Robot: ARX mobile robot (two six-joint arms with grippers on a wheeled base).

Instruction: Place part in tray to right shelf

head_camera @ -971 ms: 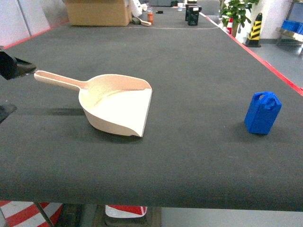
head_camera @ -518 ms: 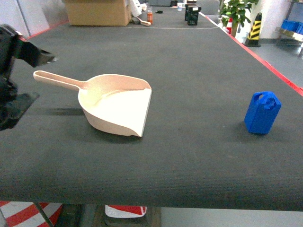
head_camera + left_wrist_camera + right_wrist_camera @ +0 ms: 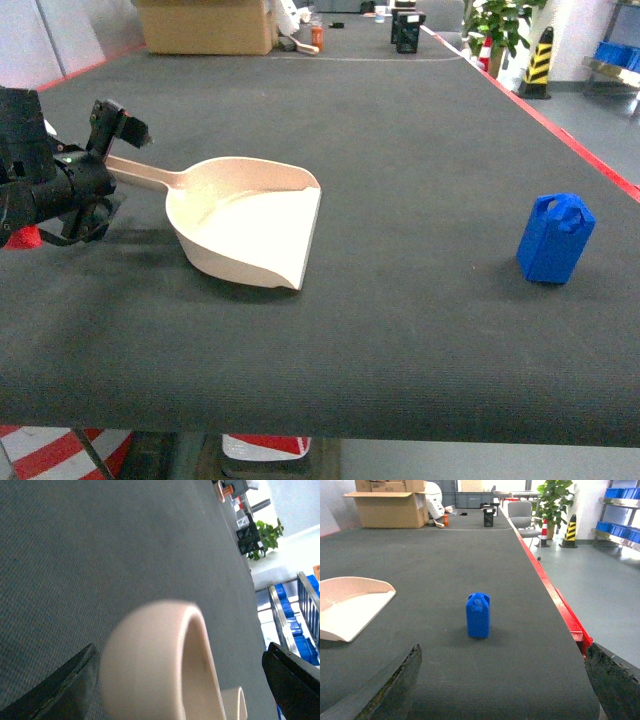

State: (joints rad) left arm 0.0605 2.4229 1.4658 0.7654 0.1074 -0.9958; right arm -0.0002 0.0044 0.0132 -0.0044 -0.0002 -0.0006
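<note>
The tray [image 3: 250, 225], a pale beige scoop, lies left of centre on the dark table with its handle [image 3: 145, 176] pointing left. My left gripper [image 3: 108, 165] is open at the handle's end. In the left wrist view the handle [image 3: 155, 665] fills the space between the fingers [image 3: 55, 690], with a gap on the right side. The part [image 3: 555, 238], a small blue block, stands upright far to the right, well apart from the tray. My right gripper [image 3: 503, 652] is open and empty, with the part [image 3: 478, 615] standing some way ahead of it. It does not show in the head view.
A red strip [image 3: 585, 150] marks the table's right edge, with floor beyond it. A cardboard box [image 3: 205, 25] and a black device [image 3: 407, 30] stand at the far end. A shelf with blue crates [image 3: 622, 495] is off to the right, near a potted plant [image 3: 552, 500].
My left gripper has come in from the left edge and turned onto the end of the tray's handle. The tray and the part have not moved.
</note>
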